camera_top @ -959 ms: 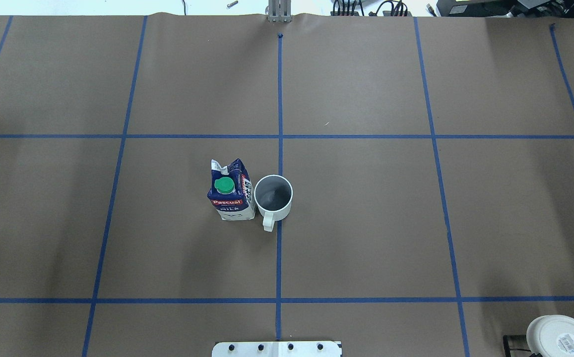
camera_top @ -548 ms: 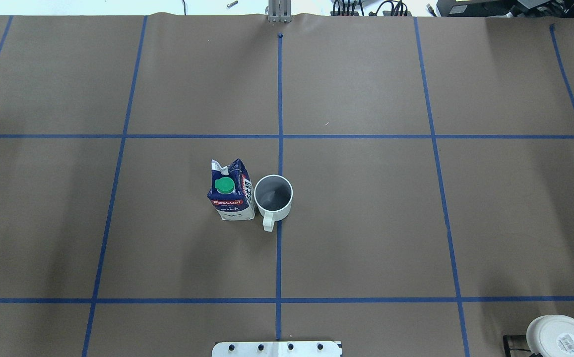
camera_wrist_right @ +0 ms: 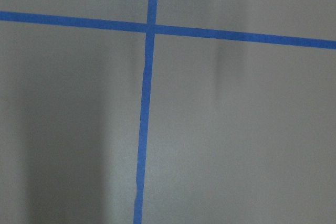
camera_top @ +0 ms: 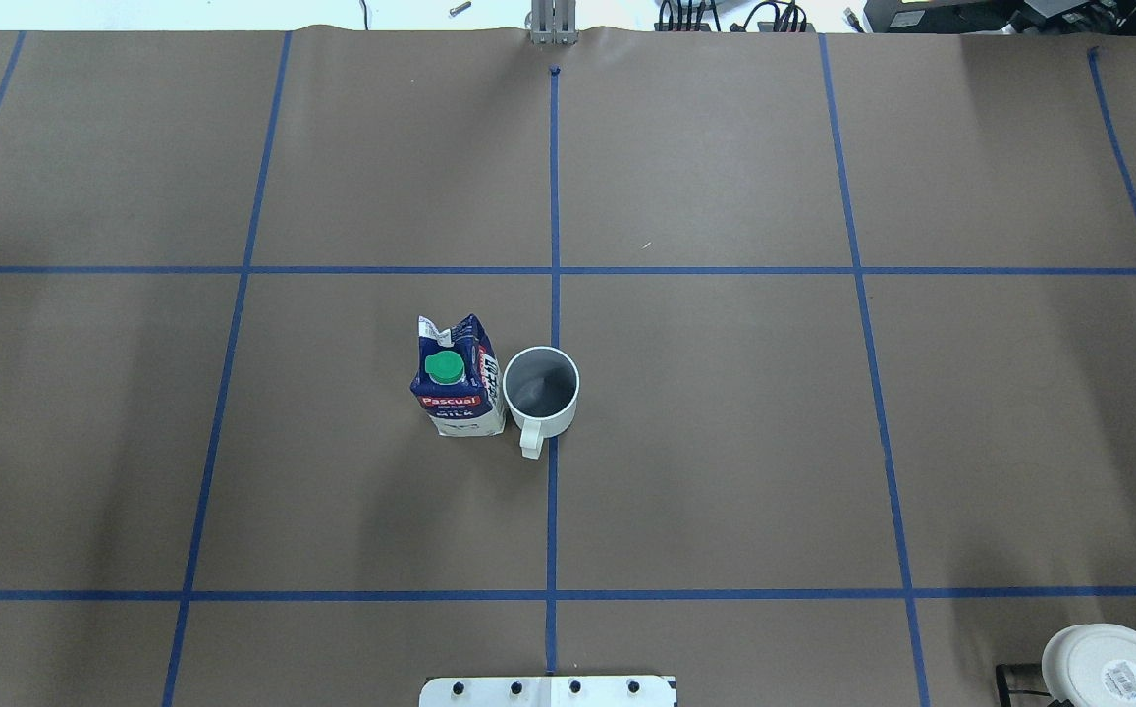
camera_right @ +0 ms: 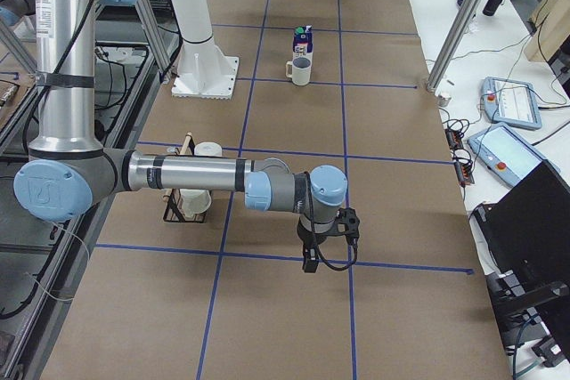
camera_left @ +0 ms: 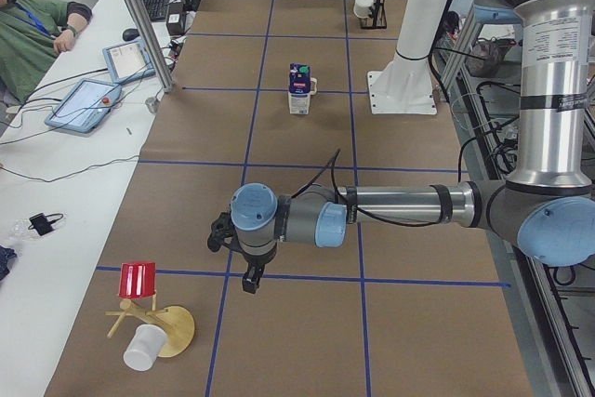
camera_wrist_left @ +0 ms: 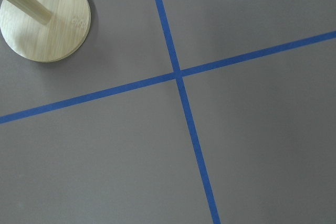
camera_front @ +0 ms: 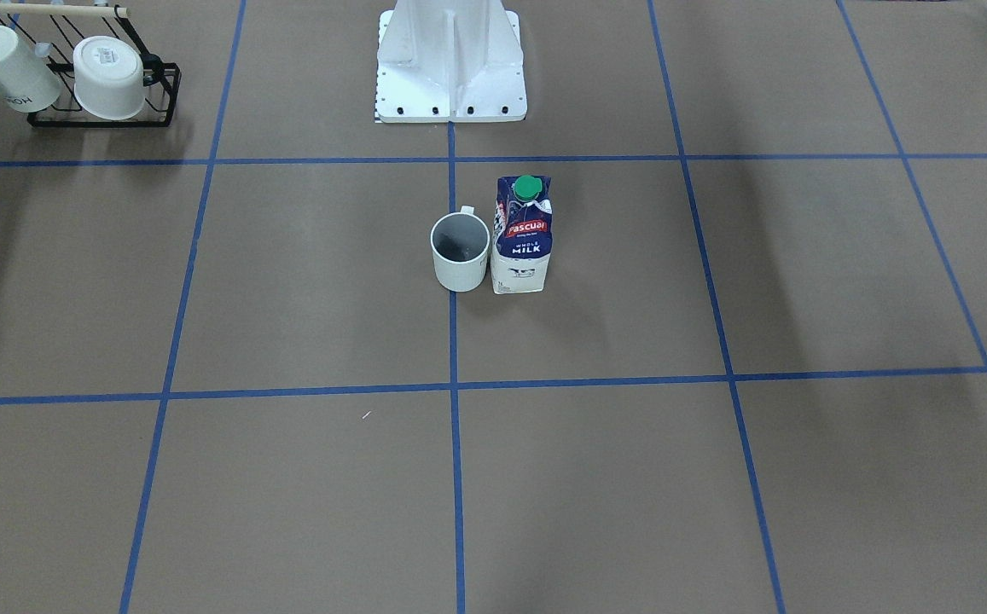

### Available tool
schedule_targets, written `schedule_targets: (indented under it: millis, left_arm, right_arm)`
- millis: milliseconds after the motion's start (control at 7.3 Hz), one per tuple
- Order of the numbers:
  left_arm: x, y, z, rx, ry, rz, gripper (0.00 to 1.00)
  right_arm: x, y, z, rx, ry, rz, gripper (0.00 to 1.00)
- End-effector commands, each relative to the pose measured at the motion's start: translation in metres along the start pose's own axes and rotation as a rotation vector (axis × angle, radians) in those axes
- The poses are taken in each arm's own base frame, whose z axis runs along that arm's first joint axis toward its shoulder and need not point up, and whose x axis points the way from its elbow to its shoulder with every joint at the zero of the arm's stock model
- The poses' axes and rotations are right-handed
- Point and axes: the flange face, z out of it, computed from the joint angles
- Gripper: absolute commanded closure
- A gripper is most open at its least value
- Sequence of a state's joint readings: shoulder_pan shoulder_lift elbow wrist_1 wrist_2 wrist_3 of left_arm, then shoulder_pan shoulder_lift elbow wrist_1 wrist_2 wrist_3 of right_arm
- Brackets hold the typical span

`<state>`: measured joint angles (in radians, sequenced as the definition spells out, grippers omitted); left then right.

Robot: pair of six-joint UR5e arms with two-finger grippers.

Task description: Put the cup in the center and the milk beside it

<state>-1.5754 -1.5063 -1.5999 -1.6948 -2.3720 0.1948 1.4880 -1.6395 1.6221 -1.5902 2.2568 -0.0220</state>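
Evidently stood at the closing step, judging by the cup (camera_top: pixel 541 391) set upright on the center (camera_top: pixel 554 314), astride the middle tape line, and the milk (camera_top: pixel 458 383) upright just to the robot's left of that spot, close against the cup and perhaps touching it. Caught the left gripper (camera_left: pixel 249 278) and the right gripper (camera_right: pixel 308 260) only from the table ends, each low over bare paper well apart from the center; could not tell the finger spread on either. Called for no more carrying, probably only keeping both arms clear of the center.
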Motion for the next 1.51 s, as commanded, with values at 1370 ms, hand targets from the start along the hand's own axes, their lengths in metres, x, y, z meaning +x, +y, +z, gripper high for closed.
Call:
schedule_targets:
  millis: [1370]
  left_arm:
    - [-0.003, 0.015, 0.005, -0.013, 0.0, -0.015, 0.01]
  right_arm:
    - [0.001, 0.003, 0.001, -0.002, -0.004, 0.007, 0.0]
